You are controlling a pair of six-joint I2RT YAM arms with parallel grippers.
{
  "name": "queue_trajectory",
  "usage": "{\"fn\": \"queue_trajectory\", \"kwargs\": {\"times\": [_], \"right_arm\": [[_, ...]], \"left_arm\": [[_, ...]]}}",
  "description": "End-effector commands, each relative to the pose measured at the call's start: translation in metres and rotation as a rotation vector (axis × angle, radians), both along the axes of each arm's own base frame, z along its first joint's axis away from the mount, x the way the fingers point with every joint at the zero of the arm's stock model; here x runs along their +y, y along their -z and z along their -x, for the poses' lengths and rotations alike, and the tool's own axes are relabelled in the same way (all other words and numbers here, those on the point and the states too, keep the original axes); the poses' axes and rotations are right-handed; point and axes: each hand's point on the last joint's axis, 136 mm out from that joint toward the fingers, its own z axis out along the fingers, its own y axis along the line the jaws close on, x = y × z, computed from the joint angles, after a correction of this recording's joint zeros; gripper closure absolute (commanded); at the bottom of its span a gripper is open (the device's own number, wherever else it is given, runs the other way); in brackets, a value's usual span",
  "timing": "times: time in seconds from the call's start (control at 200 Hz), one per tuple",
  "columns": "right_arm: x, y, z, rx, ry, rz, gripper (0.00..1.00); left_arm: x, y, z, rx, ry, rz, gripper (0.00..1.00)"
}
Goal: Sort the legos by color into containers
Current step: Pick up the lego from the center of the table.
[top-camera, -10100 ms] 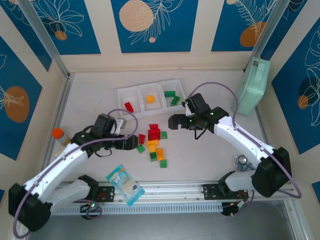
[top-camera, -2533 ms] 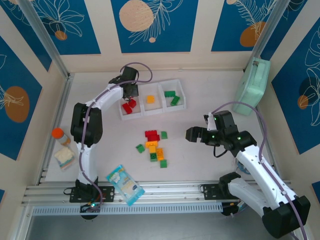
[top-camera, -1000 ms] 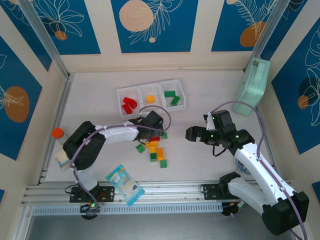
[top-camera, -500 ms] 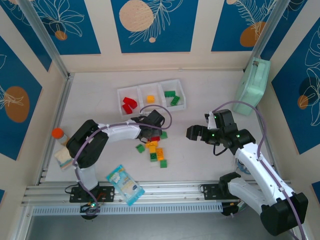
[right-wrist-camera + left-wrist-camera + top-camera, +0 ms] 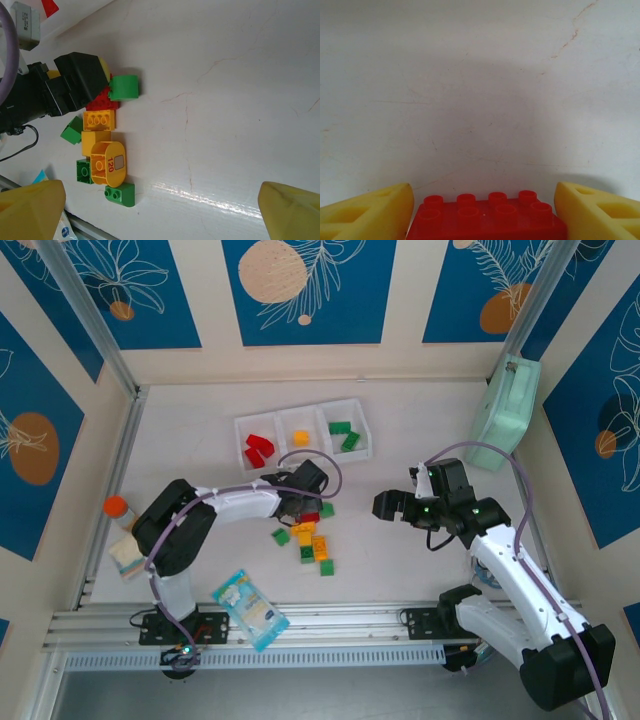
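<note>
The white three-compartment tray (image 5: 296,411) holds red bricks (image 5: 258,450) on the left, an orange piece (image 5: 300,438) in the middle and green bricks (image 5: 345,434) on the right. Loose legos lie in a pile mid-table: yellow (image 5: 304,532), green (image 5: 327,509) and red (image 5: 310,517). My left gripper (image 5: 303,502) is down at the pile's far end. Its yellow fingers (image 5: 375,212) press both ends of a red eight-stud brick (image 5: 487,220) resting on the table. My right gripper (image 5: 385,507) hovers open to the right of the pile, with nothing between its fingers (image 5: 30,210).
The right wrist view shows a yellow rounded piece marked 120 (image 5: 110,165), an orange brick (image 5: 99,120) and green bricks (image 5: 120,194). A mint-green case (image 5: 505,415) leans at the right wall. A snack packet (image 5: 250,610) lies near the front rail, and an orange-capped bottle (image 5: 118,508) stands at the left.
The left arm dropped a red brick in the tray's left compartment, then swung back to the pile's far end. The right arm withdrew rightward and has hardly moved since.
</note>
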Motion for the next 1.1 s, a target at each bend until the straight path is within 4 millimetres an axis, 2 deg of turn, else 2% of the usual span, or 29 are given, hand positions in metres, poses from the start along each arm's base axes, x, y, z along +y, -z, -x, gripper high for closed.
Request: {"fn": "queue_trajectory", "kwargs": {"times": [0.0, 0.165, 0.31, 0.445, 0.655, 0.745, 0.865, 1.09], "right_arm": [[0.002, 0.005, 0.003, 0.012, -0.018, -0.009, 0.01], [0.002, 0.005, 0.003, 0.013, -0.017, -0.009, 0.01], [0.001, 0.006, 0.003, 0.013, -0.014, -0.008, 0.01], [0.001, 0.006, 0.003, 0.014, -0.014, -0.008, 0.01], [0.000, 0.007, 0.003, 0.015, -0.011, -0.005, 0.01], [0.000, 0.006, 0.002, 0.015, -0.009, -0.006, 0.01], [0.000, 0.006, 0.002, 0.016, -0.007, -0.004, 0.01], [0.000, 0.005, 0.002, 0.013, -0.007, -0.004, 0.01]], "left_arm": [[0.016, 0.026, 0.017, 0.100, -0.006, -0.025, 0.24], [0.022, 0.030, 0.018, 0.114, -0.021, -0.004, 0.27], [0.026, 0.032, 0.019, 0.123, -0.027, -0.002, 0.34], [0.027, 0.030, 0.018, 0.118, -0.025, -0.002, 0.41], [0.026, 0.025, 0.016, 0.094, -0.020, 0.015, 0.45], [0.023, 0.014, 0.013, 0.054, -0.009, 0.046, 0.46], [0.029, -0.009, 0.007, 0.000, 0.010, 0.013, 0.46], [0.065, -0.062, -0.024, -0.094, 0.030, -0.116, 0.46]]}}
